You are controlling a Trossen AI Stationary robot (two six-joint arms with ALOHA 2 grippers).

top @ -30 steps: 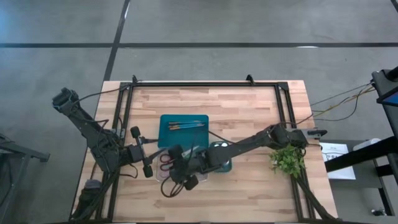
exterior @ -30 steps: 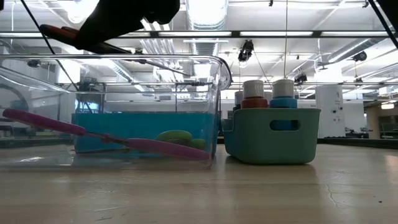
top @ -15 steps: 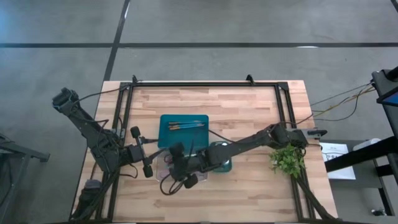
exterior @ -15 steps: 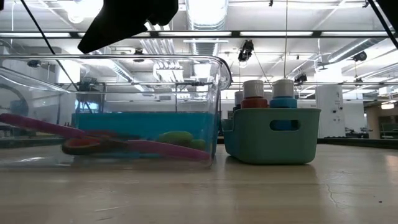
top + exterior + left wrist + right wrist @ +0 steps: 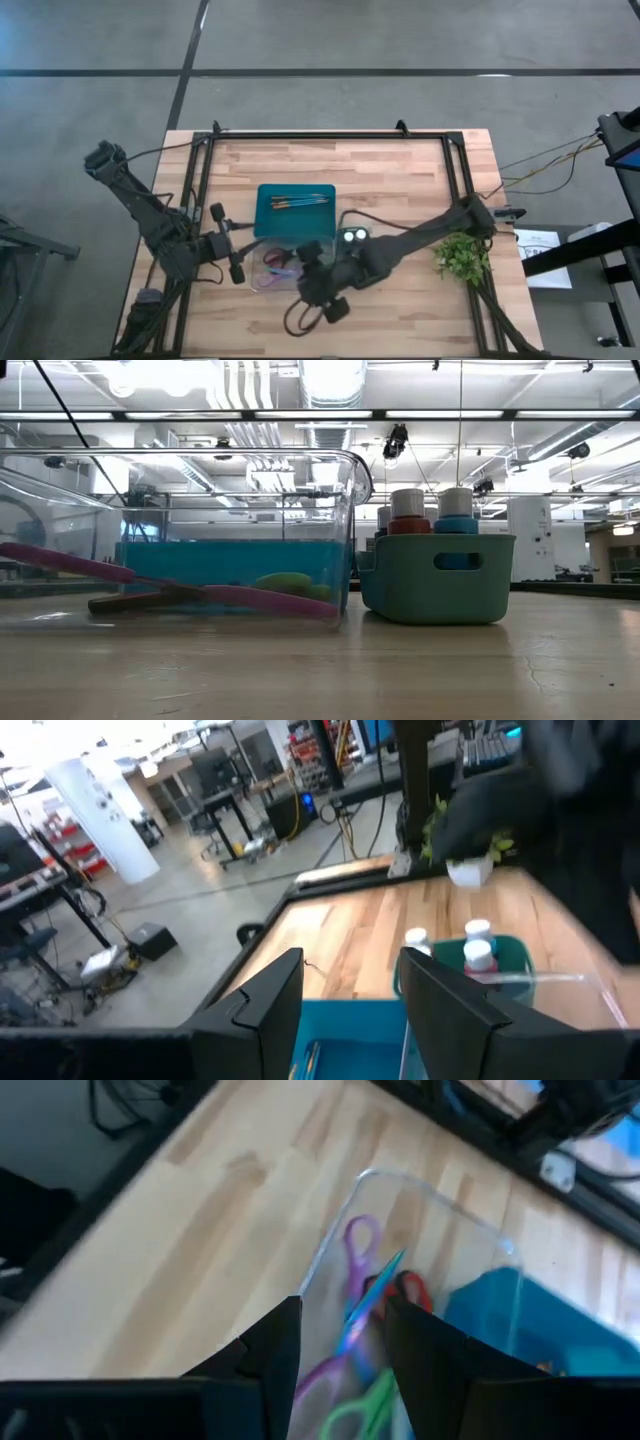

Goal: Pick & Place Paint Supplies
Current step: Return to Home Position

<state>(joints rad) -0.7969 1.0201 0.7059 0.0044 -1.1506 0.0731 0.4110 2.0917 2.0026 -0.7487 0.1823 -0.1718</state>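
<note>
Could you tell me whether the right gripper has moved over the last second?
Yes. In the high view the right gripper has drawn back off the clear bin, toward the plant; the low view no longer shows it.

Shows the left arm folded, elbow out at the far left and forearm angling back toward the middle, with the left gripper pointing to the right and its two dark fingers held apart around nothing. Shows the right arm stretched in one long diagonal from the right side down toward the near middle, ending in the right gripper, near the left one but not touching it. Finds the right gripper's fingers likewise spread, gripping nothing.
</note>
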